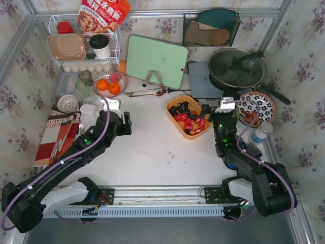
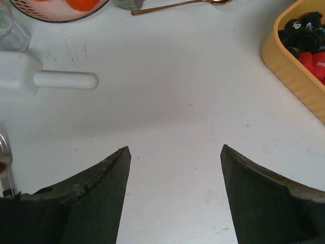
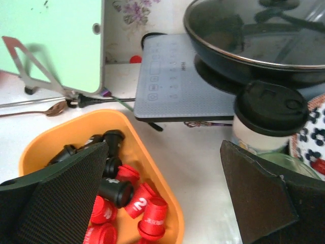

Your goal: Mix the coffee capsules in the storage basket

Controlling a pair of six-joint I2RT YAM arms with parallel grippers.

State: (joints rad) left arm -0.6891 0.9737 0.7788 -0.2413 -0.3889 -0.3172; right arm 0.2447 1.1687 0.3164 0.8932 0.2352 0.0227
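Observation:
The orange storage basket [image 1: 175,100] lies right of the table's middle, and the red and black coffee capsules [image 1: 190,119] fill it. Black ones lie at its far end and red ones at its near end. My right gripper [image 1: 219,113] hovers open at the basket's right side. In the right wrist view its left finger [image 3: 66,198] hangs over the capsules [image 3: 152,218] and its right finger over bare table. My left gripper [image 2: 174,147] is open and empty over bare table, well left of the basket [image 2: 289,56].
Behind the basket stand a green cutting board [image 1: 156,60] and a grey cooktop [image 3: 177,76] with a lidded pan [image 1: 236,68]. A black-lidded cup [image 3: 269,117] and a patterned plate [image 1: 256,107] sit to the right. A bowl of oranges [image 1: 109,85], a spoon [image 2: 177,5] and a white scoop [image 2: 51,79] lie to the left.

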